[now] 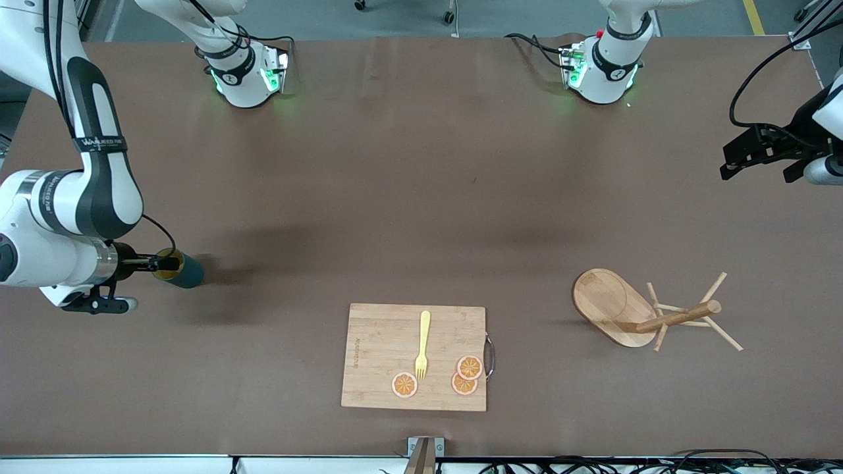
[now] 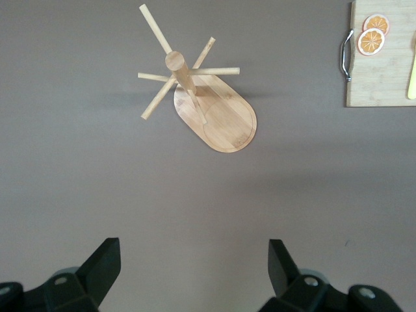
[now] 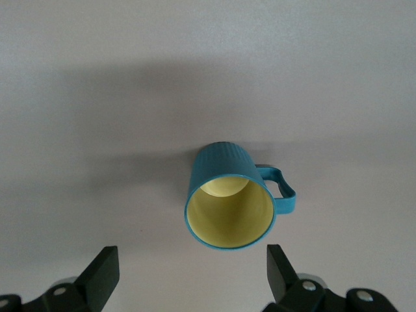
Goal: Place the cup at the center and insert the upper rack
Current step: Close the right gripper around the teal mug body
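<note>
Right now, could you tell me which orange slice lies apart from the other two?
The orange slice nearest the fork's tines; the other pair overlap by the cutting board's metal handle.

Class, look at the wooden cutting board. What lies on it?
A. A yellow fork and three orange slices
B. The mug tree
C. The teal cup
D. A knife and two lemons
A: the cutting board carries a yellow fork and three orange slices; nothing else lies on it.

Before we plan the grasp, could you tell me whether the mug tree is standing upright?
Upright: in the left wrist view the mug tree rests flat on its oval base, post rising toward the camera overhead.
</note>
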Tool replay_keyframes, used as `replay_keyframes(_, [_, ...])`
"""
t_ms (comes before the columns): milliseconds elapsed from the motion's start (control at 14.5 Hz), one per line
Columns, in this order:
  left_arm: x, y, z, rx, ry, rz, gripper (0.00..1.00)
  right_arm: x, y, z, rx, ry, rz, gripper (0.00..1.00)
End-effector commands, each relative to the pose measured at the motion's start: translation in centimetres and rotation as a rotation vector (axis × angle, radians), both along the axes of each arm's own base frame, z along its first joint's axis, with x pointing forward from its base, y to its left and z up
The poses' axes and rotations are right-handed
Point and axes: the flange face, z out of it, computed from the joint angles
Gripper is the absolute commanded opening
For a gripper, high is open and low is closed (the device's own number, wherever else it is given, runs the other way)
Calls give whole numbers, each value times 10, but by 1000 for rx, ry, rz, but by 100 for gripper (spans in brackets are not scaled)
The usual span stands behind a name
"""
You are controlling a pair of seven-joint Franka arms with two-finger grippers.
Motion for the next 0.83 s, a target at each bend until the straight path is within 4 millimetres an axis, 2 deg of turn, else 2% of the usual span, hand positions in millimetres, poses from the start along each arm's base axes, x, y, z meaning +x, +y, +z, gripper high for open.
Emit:
replay_keyframes(0, [-4, -2, 7, 2, -14, -5, 100, 3, 5, 2, 13, -7, 8, 100])
replay_keyframes(69, [-4, -2, 7, 2, -14, -5, 100, 4, 3, 4, 13, -13, 6, 100])
replay_keyframes(207, [-4, -2, 7, 2, -14, -5, 100, 9, 19, 6, 4, -34, 14, 100])
replay_keyframes(345, [-4, -2, 7, 2, -14, -5, 100, 6, 7, 4, 15, -20, -40, 100])
replay_keyframes(483, [-4, -2, 7, 2, -14, -5, 100, 8, 12, 6, 49, -29, -51, 100])
replay_keyframes(622, [-4, -2, 7, 2, -14, -5, 100, 6, 27, 3, 52, -13, -21, 100])
replay_keyframes(760, [-4, -2, 7, 2, -14, -5, 100, 5, 20, 3, 52, -12, -33, 100])
